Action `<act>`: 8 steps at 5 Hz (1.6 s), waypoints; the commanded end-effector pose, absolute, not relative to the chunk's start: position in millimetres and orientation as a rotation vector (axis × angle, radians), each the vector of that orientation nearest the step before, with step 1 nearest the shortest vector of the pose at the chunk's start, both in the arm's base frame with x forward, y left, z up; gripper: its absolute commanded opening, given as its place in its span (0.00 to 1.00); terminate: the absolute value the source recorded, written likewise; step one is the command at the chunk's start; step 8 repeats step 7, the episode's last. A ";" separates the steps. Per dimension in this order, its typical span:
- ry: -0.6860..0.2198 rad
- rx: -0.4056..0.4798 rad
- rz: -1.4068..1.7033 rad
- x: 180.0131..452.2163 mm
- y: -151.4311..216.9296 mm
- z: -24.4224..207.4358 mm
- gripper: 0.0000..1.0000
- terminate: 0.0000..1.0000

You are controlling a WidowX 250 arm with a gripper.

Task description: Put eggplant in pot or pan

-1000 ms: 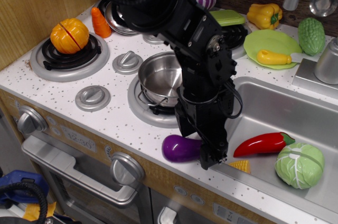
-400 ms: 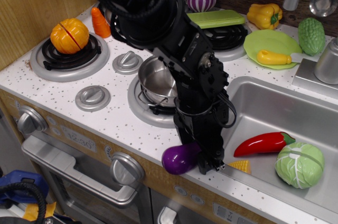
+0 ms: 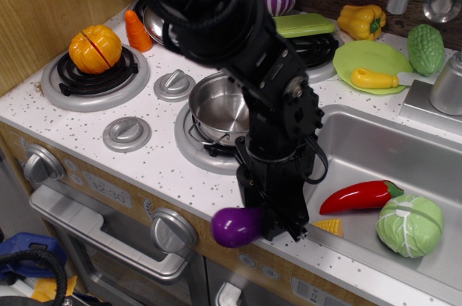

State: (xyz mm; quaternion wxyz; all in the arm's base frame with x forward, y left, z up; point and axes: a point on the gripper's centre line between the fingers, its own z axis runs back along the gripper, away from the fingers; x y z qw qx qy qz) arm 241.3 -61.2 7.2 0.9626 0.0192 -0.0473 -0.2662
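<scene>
One eggplant (image 3: 238, 226) sits clenched in your claw (image 3: 273, 228) past the counter edge; lift it up behind to the pot (image 3: 219, 107).

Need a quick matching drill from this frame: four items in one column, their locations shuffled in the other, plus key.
Items:
1. eggplant
2. pot
3. red pepper
4. orange pumpkin

Places:
A. in the sink
B. back-left burner
C. front counter edge, at the gripper
D. burner beside the sink

Pairs: 1-C, 2-D, 3-A, 4-B
</scene>
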 end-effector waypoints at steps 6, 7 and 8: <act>-0.316 0.224 -0.816 331.5 30.7 78.7 1.00 0.00; -0.316 0.224 -0.816 331.5 30.7 78.7 1.00 1.00; -0.316 0.224 -0.816 331.5 30.7 78.7 1.00 1.00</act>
